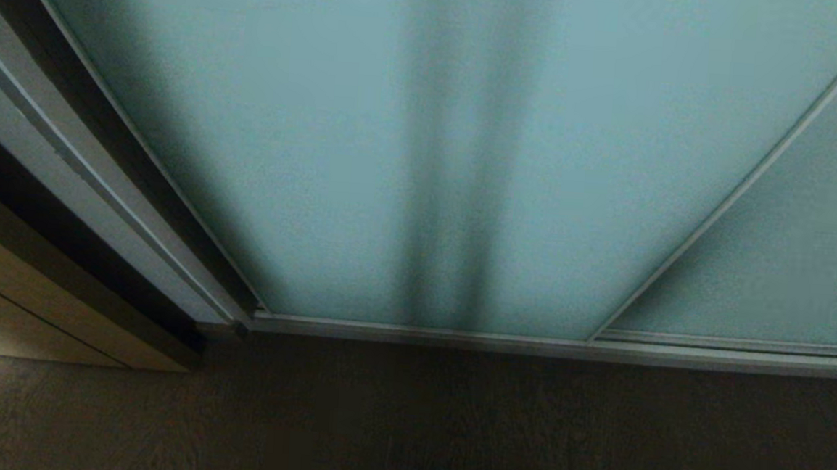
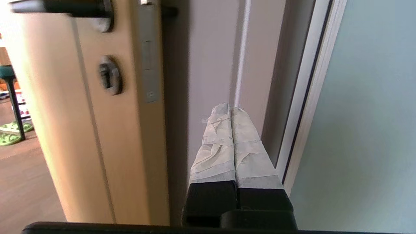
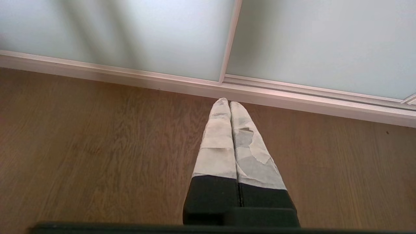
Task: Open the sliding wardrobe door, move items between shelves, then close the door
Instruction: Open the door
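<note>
The sliding wardrobe door (image 1: pixel 423 155) of frosted pale blue-green glass in a slim silver frame fills the head view and stands closed. Neither arm shows in that view. My left gripper (image 2: pixel 230 108) is shut with nothing in it, raised and pointing at the grey jamb just left of the door's silver side frame (image 2: pixel 308 97). My right gripper (image 3: pixel 229 101) is shut and empty, hanging low over the wood floor near the bottom track (image 3: pixel 260 94). The items and the shelves are hidden behind the glass.
A second glass panel (image 1: pixel 796 236) overlaps on the right. A light wooden room door (image 2: pixel 65 113) with a dark handle and lock stands just left of the wardrobe side. Wood floor (image 1: pixel 407 423) runs up to the bottom rail.
</note>
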Controlling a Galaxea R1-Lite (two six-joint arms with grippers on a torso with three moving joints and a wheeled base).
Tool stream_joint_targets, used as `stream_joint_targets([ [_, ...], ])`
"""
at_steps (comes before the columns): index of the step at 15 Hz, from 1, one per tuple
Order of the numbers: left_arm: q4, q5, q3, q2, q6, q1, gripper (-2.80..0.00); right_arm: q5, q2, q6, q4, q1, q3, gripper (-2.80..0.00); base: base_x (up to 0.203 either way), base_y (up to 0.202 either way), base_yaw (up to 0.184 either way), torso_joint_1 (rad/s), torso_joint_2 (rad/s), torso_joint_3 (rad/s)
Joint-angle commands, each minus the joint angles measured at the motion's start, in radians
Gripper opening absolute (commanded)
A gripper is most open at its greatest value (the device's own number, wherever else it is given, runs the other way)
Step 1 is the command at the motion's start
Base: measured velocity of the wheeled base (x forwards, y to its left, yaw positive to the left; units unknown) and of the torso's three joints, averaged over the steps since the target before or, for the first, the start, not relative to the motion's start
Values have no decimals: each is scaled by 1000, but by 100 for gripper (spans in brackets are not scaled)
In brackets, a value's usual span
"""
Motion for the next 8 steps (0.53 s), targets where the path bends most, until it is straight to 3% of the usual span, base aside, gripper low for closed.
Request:
stream_joint_targets([
  [1,-3,12,-88,108,0,5,-280,1,-1,-1,0,0,0,-280,0,0,0,0,0,0],
  [8,10,10,-148,255,-3,8,-280,1,-1,-1,0,0,0,-280,0,0,0,0,0,0],
])
